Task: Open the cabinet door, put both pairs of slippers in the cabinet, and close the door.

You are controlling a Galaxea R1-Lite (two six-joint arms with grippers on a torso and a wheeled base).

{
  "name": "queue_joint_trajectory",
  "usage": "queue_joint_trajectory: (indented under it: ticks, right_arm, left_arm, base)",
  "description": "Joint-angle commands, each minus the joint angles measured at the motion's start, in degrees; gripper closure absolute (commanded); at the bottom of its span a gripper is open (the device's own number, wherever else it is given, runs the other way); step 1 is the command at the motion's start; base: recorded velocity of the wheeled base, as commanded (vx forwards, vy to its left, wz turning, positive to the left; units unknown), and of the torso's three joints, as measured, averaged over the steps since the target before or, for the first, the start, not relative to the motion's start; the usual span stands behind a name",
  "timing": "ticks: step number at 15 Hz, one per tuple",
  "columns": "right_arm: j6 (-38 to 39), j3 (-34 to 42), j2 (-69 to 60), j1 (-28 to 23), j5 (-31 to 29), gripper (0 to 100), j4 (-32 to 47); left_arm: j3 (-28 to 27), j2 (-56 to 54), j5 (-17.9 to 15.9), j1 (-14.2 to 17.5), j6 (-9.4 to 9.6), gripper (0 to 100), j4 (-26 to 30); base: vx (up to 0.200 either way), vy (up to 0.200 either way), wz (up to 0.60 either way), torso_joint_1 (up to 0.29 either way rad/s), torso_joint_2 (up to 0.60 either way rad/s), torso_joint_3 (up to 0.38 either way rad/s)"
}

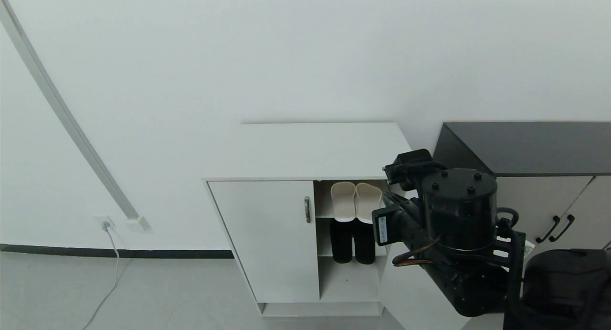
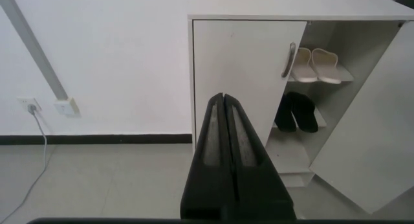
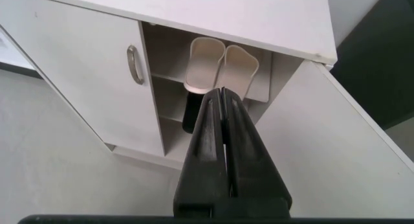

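Note:
The white cabinet (image 1: 305,151) stands against the wall with its left door (image 1: 265,239) closed and its right door (image 3: 336,140) swung open. A white pair of slippers (image 1: 356,201) stands on the upper shelf, toes up. A black pair of slippers (image 1: 353,241) stands on the shelf below. My right arm (image 1: 453,215) is in front of the cabinet's right side, and my right gripper (image 3: 223,93) is shut and empty, pointing at the open compartment. My left gripper (image 2: 224,98) is shut and empty, farther back, facing the closed door.
A dark-topped cabinet (image 1: 525,148) with black handles stands just right of the white one. A wall socket with a cable (image 1: 106,223) is at the lower left. Bare grey floor (image 1: 143,292) lies in front and to the left.

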Motion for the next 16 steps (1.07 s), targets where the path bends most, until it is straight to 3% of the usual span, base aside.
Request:
queue_joint_trajectory:
  ticks: [1,9,16]
  right_arm:
    - [0.0,0.1,-0.2,0.0,0.0,100,0.0]
    - [-0.6,1.0,0.0,0.0,0.0,100,-1.7]
    - [-1.3,1.1,0.0,-0.1,0.0,100,-2.1]
  left_arm:
    - [0.0,0.0,0.0,0.0,-0.02,100,0.0]
    - [0.0,0.0,0.0,0.0,-0.02,100,0.0]
    - [0.0,0.0,0.0,0.0,-0.02,100,0.0]
  base:
    - [0.000,0.000,0.00,0.000,0.00,0.000]
    - [0.000,0.000,0.00,0.000,0.00,0.000]
    - [0.000,0.000,-0.60,0.002,0.00,0.000]
